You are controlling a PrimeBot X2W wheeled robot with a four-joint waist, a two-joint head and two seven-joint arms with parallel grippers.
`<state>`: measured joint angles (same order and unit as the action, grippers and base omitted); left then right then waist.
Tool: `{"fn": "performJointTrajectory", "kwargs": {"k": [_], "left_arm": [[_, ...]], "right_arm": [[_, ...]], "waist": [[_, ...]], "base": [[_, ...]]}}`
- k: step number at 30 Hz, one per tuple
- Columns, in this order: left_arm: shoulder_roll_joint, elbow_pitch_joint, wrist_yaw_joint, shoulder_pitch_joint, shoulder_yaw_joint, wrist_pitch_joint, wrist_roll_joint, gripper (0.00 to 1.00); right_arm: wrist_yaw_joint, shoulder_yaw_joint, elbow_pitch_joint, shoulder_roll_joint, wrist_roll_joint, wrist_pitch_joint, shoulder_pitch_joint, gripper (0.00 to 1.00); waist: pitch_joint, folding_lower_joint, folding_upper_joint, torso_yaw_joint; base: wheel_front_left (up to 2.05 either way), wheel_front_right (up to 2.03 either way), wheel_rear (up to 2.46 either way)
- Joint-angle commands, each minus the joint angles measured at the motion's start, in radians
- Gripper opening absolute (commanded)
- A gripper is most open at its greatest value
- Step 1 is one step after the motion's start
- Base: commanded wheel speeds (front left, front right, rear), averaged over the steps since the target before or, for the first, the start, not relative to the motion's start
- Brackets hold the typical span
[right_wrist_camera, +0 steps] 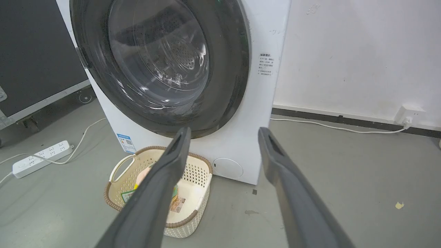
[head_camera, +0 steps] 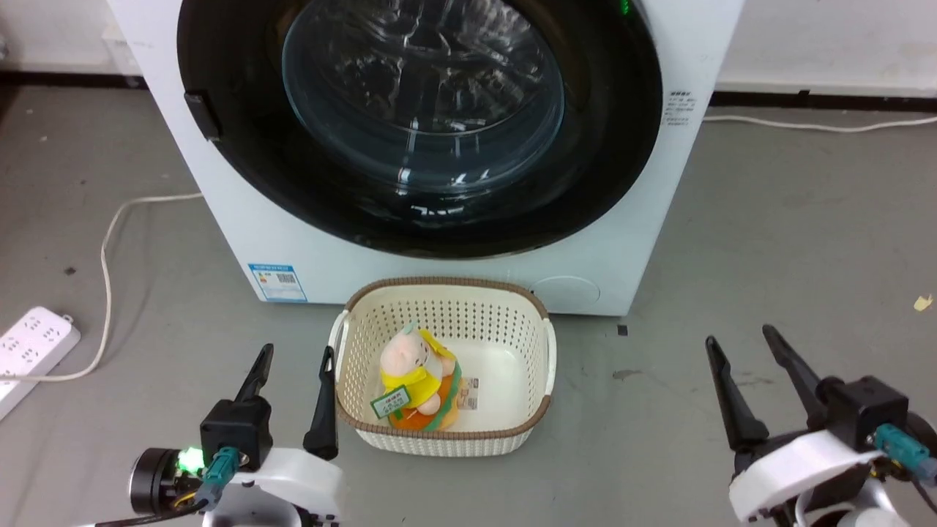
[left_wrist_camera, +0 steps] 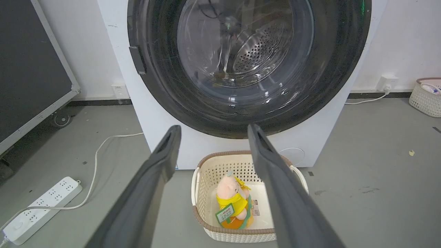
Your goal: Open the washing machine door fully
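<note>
Fingers [head_camera: 256,373] apart both sides; blue label [head_camera: 277,282] on washing machine [head_camera: 241,227] illegible.

The washing machine [head_camera: 234,212] is showing plain white, with a blue label [head_camera: 277,282] low on its front. The washing machine door [head_camera: 607,161] is gleaming glossy black around clear glass. The basket [head_camera: 439,439] is showing cream perforated walls under a brown rim. The pink plush toy [head_camera: 402,355] is wearing yellow above orange and green. The floor [head_camera: 790,241] is showing grey.

Lower centre, before the washing machine door [head_camera: 421,95], is blocked by a basket [head_camera: 446,282]; floor [head_camera: 768,241] at right is unobstructed.
</note>
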<state>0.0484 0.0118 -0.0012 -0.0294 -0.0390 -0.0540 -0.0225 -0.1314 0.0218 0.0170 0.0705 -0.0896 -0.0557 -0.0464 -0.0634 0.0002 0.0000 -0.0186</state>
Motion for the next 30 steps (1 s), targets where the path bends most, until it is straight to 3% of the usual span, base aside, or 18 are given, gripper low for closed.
{"fn": "performJointTrajectory", "kwargs": {"k": [1,11,23,24,25,26,30], "left_arm": [[0.0,0.002,0.006,-0.021,-0.006,-0.011,-0.007,1.0],[0.001,0.0,0.013,-0.044,-0.022,-0.032,-0.018,1.0],[0.001,-0.002,0.019,-0.067,-0.036,-0.057,-0.028,1.0],[0.001,-0.002,0.019,-0.068,-0.038,-0.059,-0.03,1.0],[0.001,-0.001,0.02,-0.07,-0.04,-0.061,-0.032,1.0],[0.001,0.0,0.02,-0.072,-0.043,-0.064,-0.033,1.0],[0.001,0.004,0.02,-0.082,-0.053,-0.072,-0.038,1.0]], "right_arm": [[0.0,0.002,0.008,0.012,-0.02,-0.01,-0.027,1.0],[0.0,0.008,0.033,0.047,-0.139,-0.004,-0.133,1.0],[0.0,0.074,0.086,0.046,-0.314,0.081,-0.274,0.99],[0.0,0.078,0.094,0.047,-0.323,0.089,-0.285,0.53],[0.0,0.085,0.105,0.049,-0.33,0.094,-0.298,0.35],[0.0,0.093,0.118,0.051,-0.336,0.098,-0.311,0.0],[0.0,0.12,0.163,0.054,-0.369,0.119,-0.371,0.0]], "waist": [[-0.011,-0.0002,0.0,-0.005],[-0.055,-0.0002,0.0,-0.022],[-0.097,-0.0002,0.0,-0.047],[-0.1,-0.0002,0.0,-0.049],[-0.104,-0.0002,0.0,-0.051],[-0.107,-0.0002,0.0,-0.054],[-0.121,-0.0002,0.0,-0.065]], "base": [[0.0,0.0,0.0],[0.0,0.0,0.0],[0.0,0.0,0.0],[0.0,0.0,0.0],[0.0,0.0,0.0],[0.0,0.0,0.0],[0.0,0.0,0.0]]}}
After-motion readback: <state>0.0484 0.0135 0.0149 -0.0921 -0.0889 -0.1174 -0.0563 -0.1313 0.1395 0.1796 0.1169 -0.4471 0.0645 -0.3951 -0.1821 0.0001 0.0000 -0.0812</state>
